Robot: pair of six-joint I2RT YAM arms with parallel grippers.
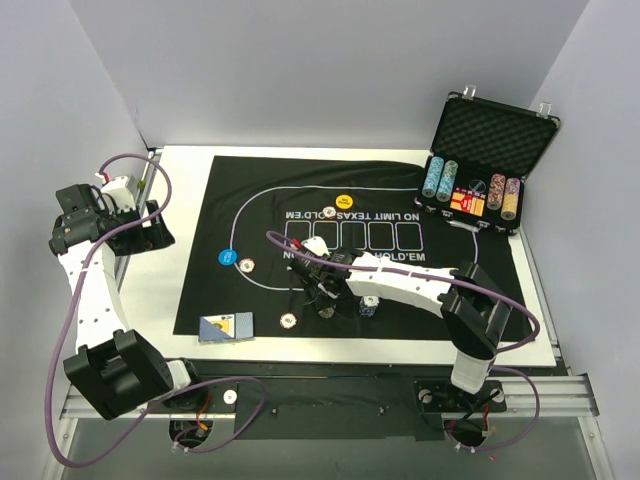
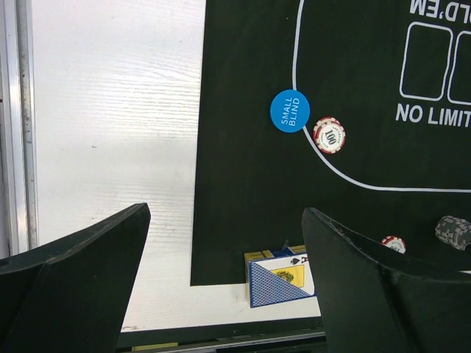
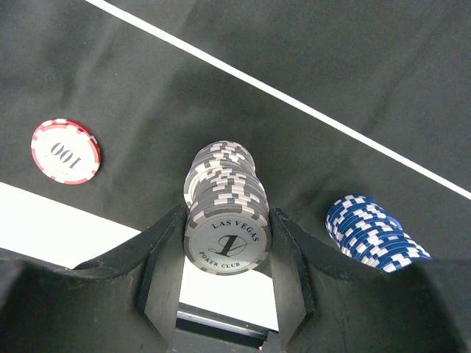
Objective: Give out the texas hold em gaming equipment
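Small Blind disc [image 2: 289,110] and a 100 chip [image 2: 329,135] are placed; right gripper [image 3: 228,224] pinches a grey chip stack [image 3: 221,184], left gripper [image 2: 224,220] gapes, cards [image 2: 276,285] lie undealt

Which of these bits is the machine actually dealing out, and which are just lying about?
In the job: grey chip stack in the right claw, blue chip stack, red 100 chip, blue Small Blind disc, yellow disc, blue-backed cards.
Just lying about: black mat, open chip case with its tall chip columns.
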